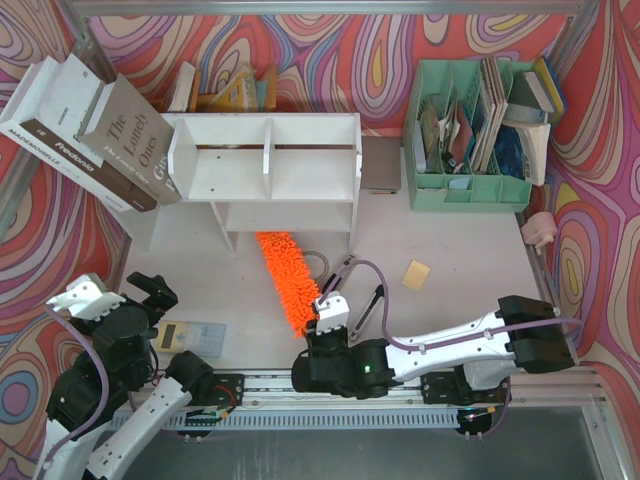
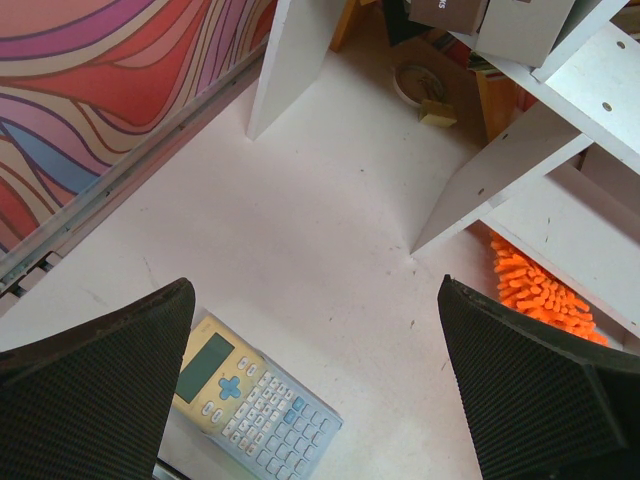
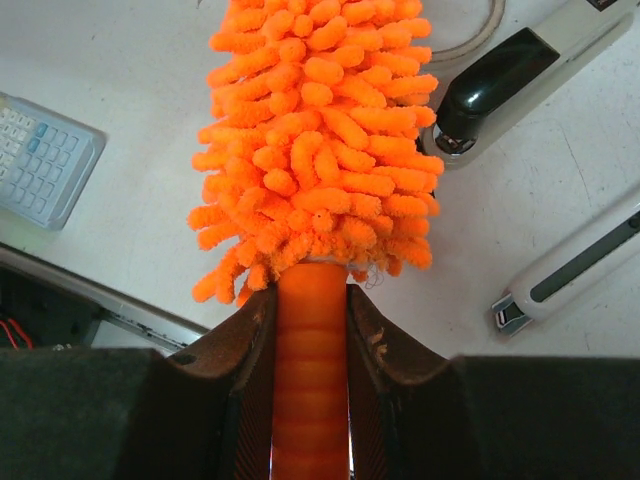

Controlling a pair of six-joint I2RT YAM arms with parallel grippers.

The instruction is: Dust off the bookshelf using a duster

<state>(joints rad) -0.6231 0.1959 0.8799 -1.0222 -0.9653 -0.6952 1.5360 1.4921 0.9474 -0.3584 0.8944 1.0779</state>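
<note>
The white bookshelf [image 1: 310, 172] stands at the back middle of the table; its panels also show in the left wrist view [image 2: 560, 200]. The orange fluffy duster [image 1: 284, 278] is held above the table in front of it, its head end at the shelf's foot. My right gripper [image 1: 326, 318] is shut on the duster's orange handle [image 3: 310, 380], just below the fluffy head [image 3: 318, 150]. My left gripper [image 1: 152, 296] is open and empty at the near left, fingers wide apart [image 2: 315, 295] above the table. The duster's tip shows under the shelf [image 2: 535, 290].
A calculator [image 1: 192, 337] lies near the left gripper [image 2: 255, 395]. A black stapler [image 3: 515, 75] and a white tool [image 3: 575, 265] lie right of the duster. Books [image 1: 95, 135] lean at the shelf's left. A mint file organizer [image 1: 470, 130] stands back right. A yellow note [image 1: 416, 274] lies mid-table.
</note>
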